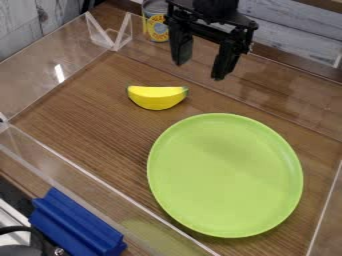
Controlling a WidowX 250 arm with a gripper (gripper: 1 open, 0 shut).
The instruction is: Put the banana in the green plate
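The small, curved, smooth yellow toy banana (158, 96) is seen lying on the brown wood-grain counter (94, 125), just beyond the far left rim of the large round lime-green plastic plate (225, 174) and apart from it. The black gripper (205, 53) is held above the counter behind the banana, pointing down, jaws spread and empty. Clear plastic walls (54, 60) enclose the counter. A blue ribbed object (74, 228) is seen at the near left corner.
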